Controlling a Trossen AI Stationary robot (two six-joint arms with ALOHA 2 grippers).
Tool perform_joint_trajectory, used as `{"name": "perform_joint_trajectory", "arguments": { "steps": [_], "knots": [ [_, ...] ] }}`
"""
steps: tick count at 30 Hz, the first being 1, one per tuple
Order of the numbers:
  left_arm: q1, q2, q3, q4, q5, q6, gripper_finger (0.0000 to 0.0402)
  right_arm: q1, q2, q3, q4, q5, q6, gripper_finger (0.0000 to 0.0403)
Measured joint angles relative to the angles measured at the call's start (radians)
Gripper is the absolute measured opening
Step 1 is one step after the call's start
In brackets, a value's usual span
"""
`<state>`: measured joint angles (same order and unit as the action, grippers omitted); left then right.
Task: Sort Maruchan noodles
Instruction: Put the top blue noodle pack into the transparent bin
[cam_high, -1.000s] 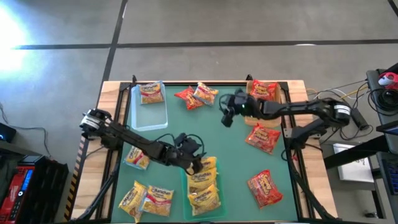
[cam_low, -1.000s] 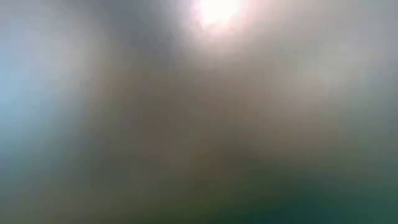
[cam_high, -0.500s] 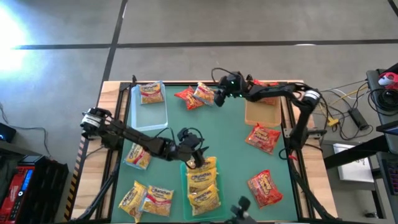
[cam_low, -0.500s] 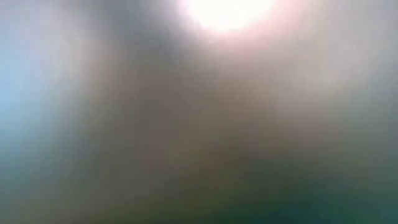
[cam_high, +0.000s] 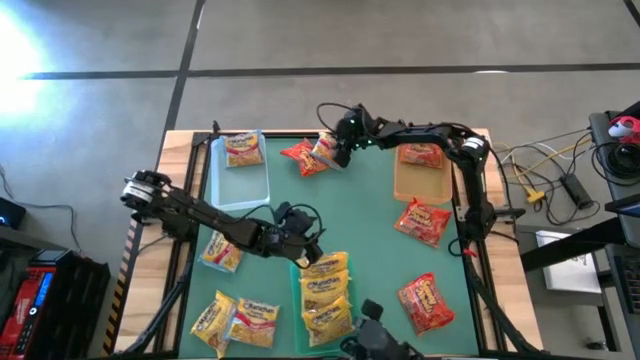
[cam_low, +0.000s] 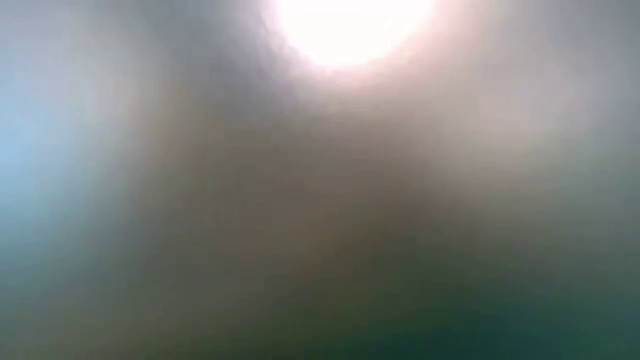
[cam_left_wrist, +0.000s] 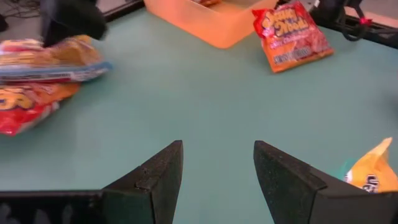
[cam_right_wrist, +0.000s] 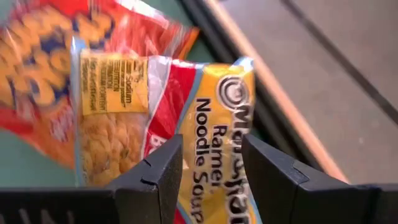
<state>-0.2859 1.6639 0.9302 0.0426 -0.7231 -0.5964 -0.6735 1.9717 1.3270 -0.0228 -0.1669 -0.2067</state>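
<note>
Right gripper (cam_high: 340, 150): fingers spread, nothing between them, poised just above the yellow-and-red packet (cam_right_wrist: 205, 130) that lies partly over a red packet (cam_high: 299, 156). Both packets sit on the green mat (cam_high: 370, 220), well to the far side of the green tray (cam_high: 297, 290).

Left gripper (cam_left_wrist: 217, 165): fingers apart, empty, well above bare mat just beyond the far end of the green tray. In the high view it sits at the tray's far left corner.

Green tray holds several yellow packets (cam_high: 326, 290) stacked along its length. Left of it: one yellow packet (cam_high: 220, 252) alone, two more yellow packets (cam_high: 235, 320) nearer the front edge. Far left of it: clear tray (cam_high: 240, 185) with one packet (cam_high: 243, 150) at its far end. Far right of it: tan tray (cam_high: 420, 180) with a red packet (cam_high: 421, 155) inside. Right of the green tray, on the mat: two loose red packets (cam_high: 424, 220), (cam_high: 425, 303).

Low view: blurred, nothing readable.
</note>
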Motion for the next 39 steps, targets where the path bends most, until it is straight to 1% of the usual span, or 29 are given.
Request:
{"name": "perform_joint_trajectory", "arguments": {
  "steps": [3, 6, 10, 13, 16, 18, 25, 30, 33, 36, 38, 39],
  "knots": [
    [0.0, -0.03, -0.019, -0.005, -0.017, -0.003, 0.018, -0.005, 0.017, 0.028, -0.085, -0.054, -0.004, 0.0155],
    [0.0, -0.065, -0.032, -0.01, -0.028, -0.004, 0.018, -0.006, 0.019, 0.023, -0.147, -0.118, -0.004, 0.0155],
    [0.0, -0.105, -0.05, -0.015, -0.036, 0.006, 0.018, 0.004, -0.01, -0.004, -0.224, -0.18, -0.003, 0.0155],
    [0.003, -0.129, -0.064, -0.013, -0.043, 0.011, 0.018, 0.012, -0.036, -0.017, -0.282, -0.235, 0.026, 0.0155],
    [0.009, -0.141, -0.078, -0.014, -0.055, 0.01, 0.018, 0.033, -0.054, -0.027, -0.338, -0.307, 0.049, 0.0155],
    [0.016, -0.142, -0.084, -0.015, -0.055, 0.006, 0.018, 0.058, -0.062, -0.031, -0.373, -0.338, 0.049, 0.0155],
    [0.035, -0.14, -0.095, -0.016, -0.053, -0.03, 0.018, 0.157, -0.074, -0.036, -0.435, -0.392, 0.006, 0.0155],
    [0.038, -0.14, -0.128, -0.012, -0.05, -0.099, 0.018, 0.185, -0.147, -0.039, -0.493, -0.391, -0.015, 0.0155],
    [0.061, -0.14, -0.166, 0.039, -0.002, -0.132, 0.018, 0.189, -0.221, -0.074, -0.501, -0.391, -0.011, 0.0155],
    [0.097, -0.14, -0.199, 0.13, 0.075, -0.119, 0.018, 0.193, -0.312, -0.147, -0.49, -0.391, 0.006, 0.0155],
    [0.129, -0.14, -0.222, 0.19, 0.143, -0.102, 0.018, 0.196, -0.378, -0.223, -0.436, -0.383, 0.04, 0.0155],
    [0.147, -0.14, -0.234, 0.217, 0.173, -0.101, 0.018, 0.199, -0.407, -0.266, -0.379, -0.383, 0.071, 0.0155]
  ]
}}
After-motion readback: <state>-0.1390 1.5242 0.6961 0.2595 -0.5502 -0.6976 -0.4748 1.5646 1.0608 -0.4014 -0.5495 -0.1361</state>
